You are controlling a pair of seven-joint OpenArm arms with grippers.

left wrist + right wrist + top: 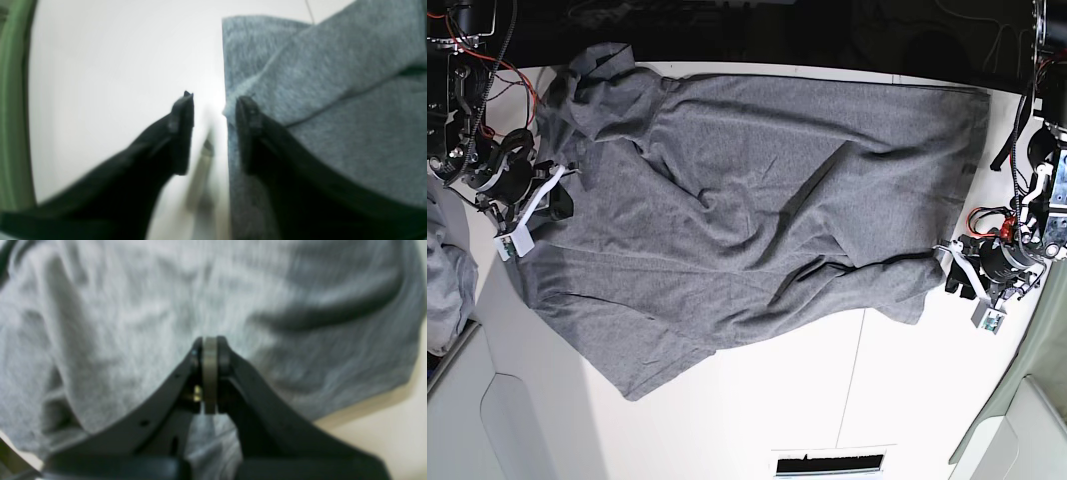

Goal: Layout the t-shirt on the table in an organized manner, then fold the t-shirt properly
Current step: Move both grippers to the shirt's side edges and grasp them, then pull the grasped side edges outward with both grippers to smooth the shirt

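The left gripper (210,131) stands with its jaws apart at the shirt's (333,110) straight edge, one finger over the cloth, one over bare table (110,66); nothing sits between them. The right gripper (210,373) is clenched pad to pad above the fabric, and no cloth shows pinched in it.

The shirt (747,210) lies spread but rumpled across the table (827,400), one corner trailing toward the near edge.

The risk, as I judge it: with neither gripper holding, any pull now slides over the cloth and leaves the ridges in place, or the left finger snags only the top layer and drags a fold askew.

The base view alone shows the whole crumpled outline and both arms at opposite ends. The left wrist view shows a folded flap lying diagonally across the layer beneath; the right wrist view shows the shut jaws up close.
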